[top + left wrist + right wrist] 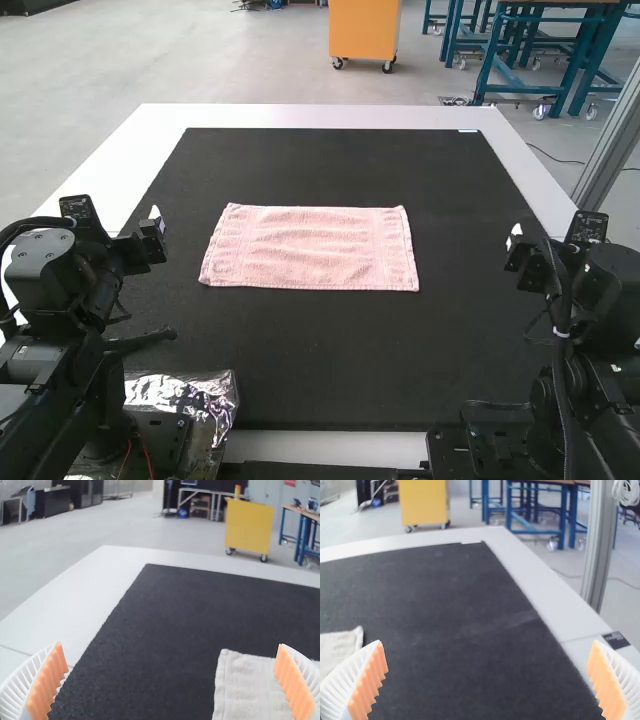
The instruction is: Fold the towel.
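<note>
The towel lies flat on the mat on the desk, its long sides running along the desk's far and near edges. The left hand is near the desk's left edge, fingers wide apart. The right hand, near the right edge, also has its fingers well spread.

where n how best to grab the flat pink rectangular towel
Probably by the near corners of the towel: the left gripper from its left end, the right gripper from its right, each coming down with open jaws. It lies flat on the black rectangular mat, a short end toward each arm, so its thin edge offers the likeliest pinch.
</note>
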Tool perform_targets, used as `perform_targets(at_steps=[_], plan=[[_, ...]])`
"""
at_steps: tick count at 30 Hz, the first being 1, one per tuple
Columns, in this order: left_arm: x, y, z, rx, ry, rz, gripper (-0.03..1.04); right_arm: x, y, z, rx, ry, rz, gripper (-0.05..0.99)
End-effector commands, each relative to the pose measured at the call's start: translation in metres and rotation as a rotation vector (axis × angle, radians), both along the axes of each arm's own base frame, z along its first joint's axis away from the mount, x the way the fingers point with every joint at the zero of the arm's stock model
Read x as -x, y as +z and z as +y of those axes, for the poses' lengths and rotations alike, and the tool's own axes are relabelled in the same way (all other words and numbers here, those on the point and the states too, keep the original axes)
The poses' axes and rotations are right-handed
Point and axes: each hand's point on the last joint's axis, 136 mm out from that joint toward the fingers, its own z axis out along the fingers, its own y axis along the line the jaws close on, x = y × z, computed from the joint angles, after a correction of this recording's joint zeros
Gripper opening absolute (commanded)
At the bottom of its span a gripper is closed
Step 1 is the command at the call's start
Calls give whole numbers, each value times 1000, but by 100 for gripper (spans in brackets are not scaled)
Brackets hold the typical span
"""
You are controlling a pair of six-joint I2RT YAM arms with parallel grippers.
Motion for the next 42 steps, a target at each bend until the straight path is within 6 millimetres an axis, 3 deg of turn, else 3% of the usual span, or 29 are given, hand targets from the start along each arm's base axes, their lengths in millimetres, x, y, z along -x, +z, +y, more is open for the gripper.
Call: perform_targets(at_steps=[1,9,12,17,19,23,30,34,38,40,42], plan=[[0,0,1,10,7,-7,97,0,1,-1,8,-1,-9,92],[0,0,2,8,11,-8,97,0,1,0,-2,5,-12,92],[1,8,2,-69,15,-26,97,0,3,-1,21,1,-13,92],[1,9,4,-148,27,-13,97,-1,13,4,412,38,3,92],[1,11,1,-163,14,-17,97,-2,17,15,520,98,-12,92],[2,30,-1,-260,18,-80,93,-3,21,26,584,155,-40,92],[20,93,-1,-462,95,-294,93,9,91,17,602,33,-280,91],[28,127,-3,-463,101,-343,93,10,134,14,445,34,-315,91],[11,155,-1,-432,91,-289,93,-28,163,13,243,72,-228,91],[-14,155,0,-375,62,-193,93,-60,154,17,131,114,-101,91],[-47,143,0,-311,30,-62,93,-91,128,26,57,170,64,91]])
